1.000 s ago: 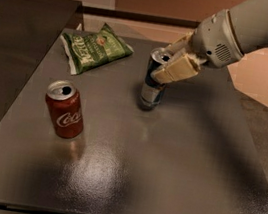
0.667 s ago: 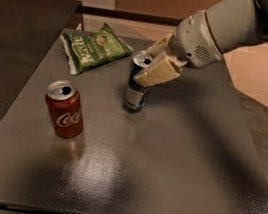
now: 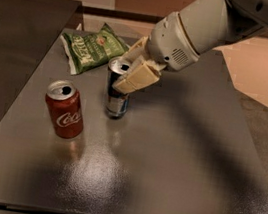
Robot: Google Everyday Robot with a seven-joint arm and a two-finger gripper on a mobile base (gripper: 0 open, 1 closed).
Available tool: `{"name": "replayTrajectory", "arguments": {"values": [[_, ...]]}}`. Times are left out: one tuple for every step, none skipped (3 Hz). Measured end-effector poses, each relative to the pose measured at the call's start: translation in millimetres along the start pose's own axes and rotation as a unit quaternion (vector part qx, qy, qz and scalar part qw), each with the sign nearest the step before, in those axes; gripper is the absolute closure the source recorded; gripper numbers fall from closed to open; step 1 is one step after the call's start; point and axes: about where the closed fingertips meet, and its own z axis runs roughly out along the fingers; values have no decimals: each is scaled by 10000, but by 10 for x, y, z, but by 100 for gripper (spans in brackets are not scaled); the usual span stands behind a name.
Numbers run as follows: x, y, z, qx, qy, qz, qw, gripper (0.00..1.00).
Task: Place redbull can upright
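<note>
My fingers (image 3: 136,77) clasp the top of the redbull can (image 3: 117,104), which stands upright on the worktop (image 3: 177,156) near the red can (image 3: 65,111). I think the setting-down step is almost finished. Next I must release gently and rise straight, without tipping it.

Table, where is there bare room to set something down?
Bare: the right half of the table, right of the redbull can, and the front strip, nearer than the cola can. Crowded: back left, where the chip bag, both cans and the gripper, clamped on the redbull can's top, sit close.
</note>
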Motion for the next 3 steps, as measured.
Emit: {"name": "replayTrajectory", "arguments": {"values": [[-119,104,117,-218,-36,-157,9996,100],[-176,186,243,-416,1,-255,9988,100],[-166,237,347,-578,79,-246,9980,83]]}}
